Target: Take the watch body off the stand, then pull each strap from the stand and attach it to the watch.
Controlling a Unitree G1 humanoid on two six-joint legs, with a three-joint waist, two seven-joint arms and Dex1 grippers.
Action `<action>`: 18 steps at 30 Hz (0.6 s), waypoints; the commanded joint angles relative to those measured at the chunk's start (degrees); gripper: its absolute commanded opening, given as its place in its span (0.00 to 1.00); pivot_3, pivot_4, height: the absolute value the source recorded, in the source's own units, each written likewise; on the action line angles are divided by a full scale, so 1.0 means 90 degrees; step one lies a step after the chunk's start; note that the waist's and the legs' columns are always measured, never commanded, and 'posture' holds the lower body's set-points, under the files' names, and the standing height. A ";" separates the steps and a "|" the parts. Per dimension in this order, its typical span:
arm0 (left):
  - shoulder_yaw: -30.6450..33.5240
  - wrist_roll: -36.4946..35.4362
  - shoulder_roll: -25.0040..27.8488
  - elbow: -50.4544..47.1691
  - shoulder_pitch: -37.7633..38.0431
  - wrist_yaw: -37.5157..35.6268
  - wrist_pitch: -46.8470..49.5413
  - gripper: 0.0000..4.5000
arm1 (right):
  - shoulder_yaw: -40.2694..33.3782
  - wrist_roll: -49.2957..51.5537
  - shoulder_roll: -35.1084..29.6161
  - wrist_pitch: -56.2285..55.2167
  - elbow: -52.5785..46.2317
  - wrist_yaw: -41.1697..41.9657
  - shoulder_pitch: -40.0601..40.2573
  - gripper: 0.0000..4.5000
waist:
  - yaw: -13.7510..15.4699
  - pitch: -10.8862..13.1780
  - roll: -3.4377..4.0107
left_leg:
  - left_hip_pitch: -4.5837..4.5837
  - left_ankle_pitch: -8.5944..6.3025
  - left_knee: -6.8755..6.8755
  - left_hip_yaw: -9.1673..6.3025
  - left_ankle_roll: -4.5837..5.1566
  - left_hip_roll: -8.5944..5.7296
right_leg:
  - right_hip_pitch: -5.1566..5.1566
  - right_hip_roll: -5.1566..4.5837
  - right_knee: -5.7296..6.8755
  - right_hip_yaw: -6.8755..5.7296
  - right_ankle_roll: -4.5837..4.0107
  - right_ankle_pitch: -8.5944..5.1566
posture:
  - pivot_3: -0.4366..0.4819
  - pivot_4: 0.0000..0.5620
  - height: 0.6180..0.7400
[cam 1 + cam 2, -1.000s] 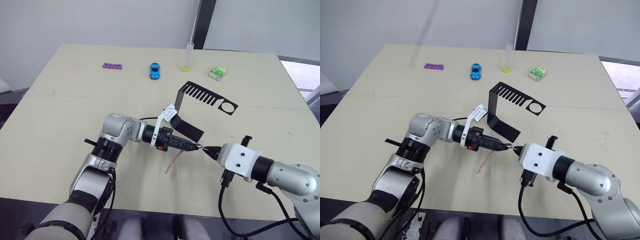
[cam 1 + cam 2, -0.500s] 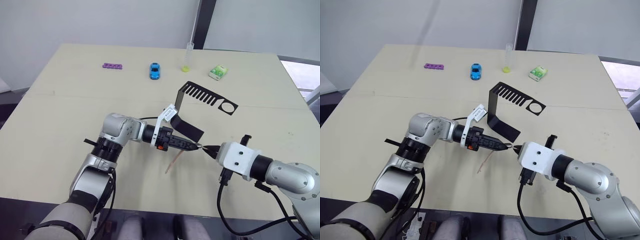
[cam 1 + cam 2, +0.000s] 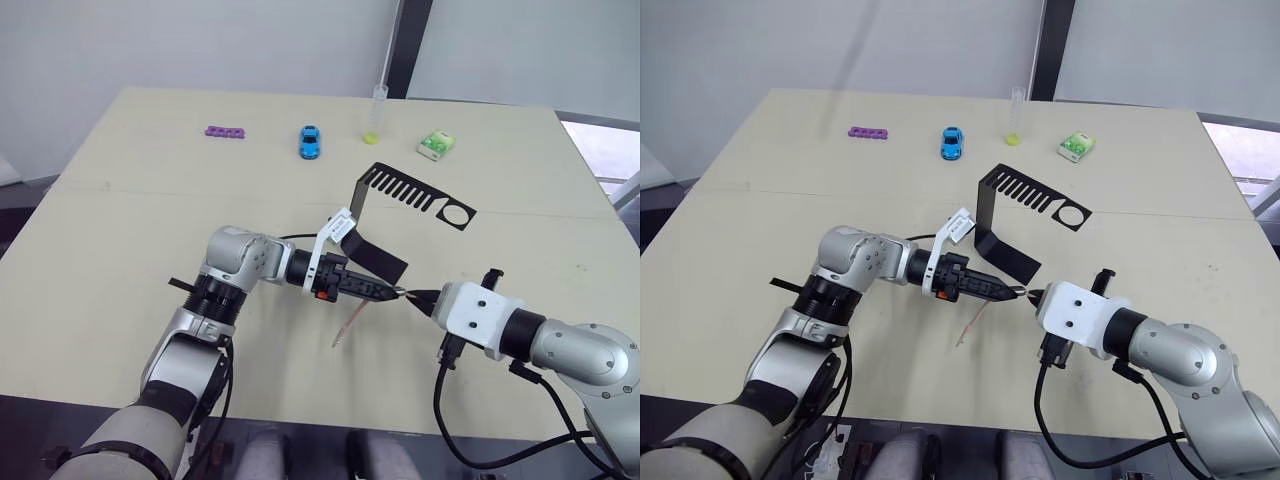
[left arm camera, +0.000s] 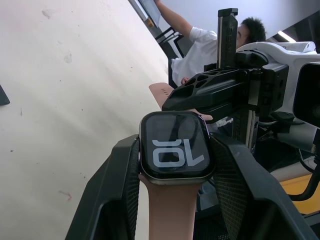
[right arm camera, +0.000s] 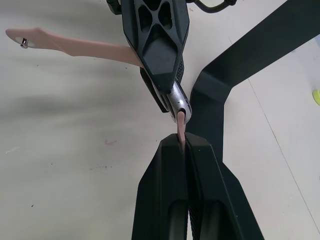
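Note:
The watch body [image 4: 175, 150], black with light digits on its screen, is clamped between the fingers of my left gripper [image 3: 393, 291] above the table's middle. One pink-tan strap [image 3: 348, 325] is joined to it and hangs down toward the table. My right gripper [image 3: 413, 297] is shut on the other strap [image 5: 180, 127], whose short visible end meets the edge of the watch body [image 5: 178, 102]. The two grippers are tip to tip. Just behind them stands the black stand [image 3: 400, 200], its comb-slotted arm bare.
Along the far edge of the table [image 3: 120, 240] lie a purple piece [image 3: 226, 131], a blue toy car [image 3: 310, 140], a clear tube [image 3: 377, 112] and a green-white box [image 3: 436, 144]. A person [image 4: 200, 40] sits beyond the table in the left wrist view.
My right gripper has nudged slightly toward the watch body with its strap. The left arm and the stand have stayed put.

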 commanded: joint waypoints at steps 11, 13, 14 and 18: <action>0.0032 -0.0346 -0.0227 -0.0376 -0.0061 -0.0081 -0.0016 0.35 | 0.0000 0.0011 0.0021 0.0062 -0.0140 -0.0111 -0.0106 0.00 | 0.0000 0.0000 0.0000 | 0.0000 0.0000 0.0000 0.0000 0.0000 0.0000 | 0.0000 0.0000 0.0000 0.0000 0.0000 0.0000 | 0.48 0.27 1.00; 0.0031 -0.0350 -0.0229 -0.0393 -0.0046 -0.0080 -0.0015 0.35 | 0.0000 -0.0004 0.0008 0.0052 -0.0130 -0.0105 -0.0097 0.00 | -0.0001 0.0000 0.0000 | 0.0000 0.0000 0.0000 0.0000 0.0000 0.0000 | 0.0000 0.0000 0.0000 0.0000 0.0000 0.0000 | 0.48 0.27 1.00; 0.0031 -0.0349 -0.0230 -0.0397 -0.0043 -0.0080 -0.0016 0.35 | 0.0002 -0.0011 0.0002 0.0048 -0.0122 -0.0102 -0.0099 0.00 | 0.0000 0.0000 0.0000 | 0.0000 0.0000 0.0000 0.0000 0.0000 0.0000 | 0.0000 0.0000 0.0000 0.0000 0.0000 0.0000 | 0.48 0.27 1.00; 0.0022 -0.0332 -0.0221 -0.0363 -0.0049 -0.0079 -0.0042 0.35 | 0.0006 -0.0007 0.0000 0.0075 -0.0131 -0.0103 -0.0141 0.00 | -0.0001 0.0000 0.0000 | 0.0000 0.0000 0.0000 0.0000 0.0000 0.0000 | 0.0000 0.0000 0.0000 0.0000 0.0000 0.0000 | 0.48 0.27 1.00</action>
